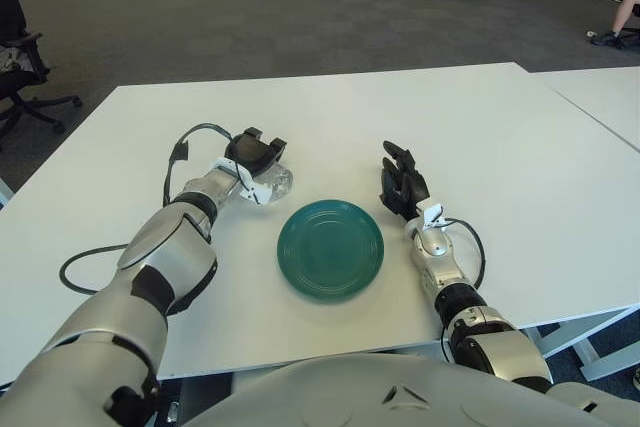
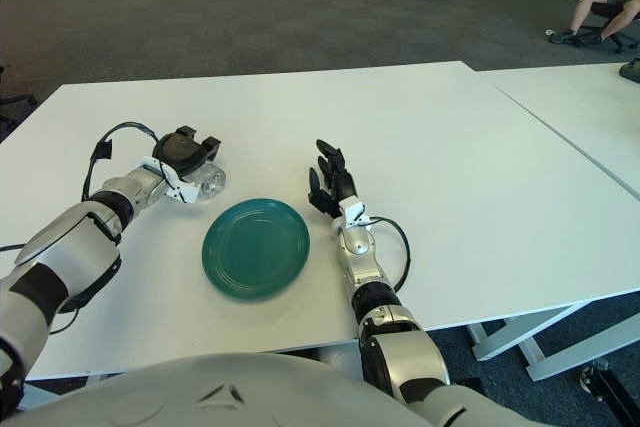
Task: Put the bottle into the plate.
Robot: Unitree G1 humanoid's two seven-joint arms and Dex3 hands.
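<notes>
A small clear bottle (image 1: pixel 276 183) lies on its side on the white table (image 1: pixel 480 127), just up and left of the round green plate (image 1: pixel 330 248). My left hand (image 1: pixel 256 153) is at the bottle from the side, with its dark fingers partly closed. Part of the bottle is hidden under the hand. In the right eye view the same bottle (image 2: pixel 209 182) shows under the left hand (image 2: pixel 186 151), left of the plate (image 2: pixel 256 246). My right hand (image 1: pixel 401 183) shows just right of the plate with its fingers spread, holding nothing.
A black cable (image 1: pixel 85 252) loops over the table by my left arm. A second white table (image 1: pixel 600 97) adjoins on the right. An office chair (image 1: pixel 20 67) stands at far left, and a seated person's legs (image 1: pixel 620 17) show at far right.
</notes>
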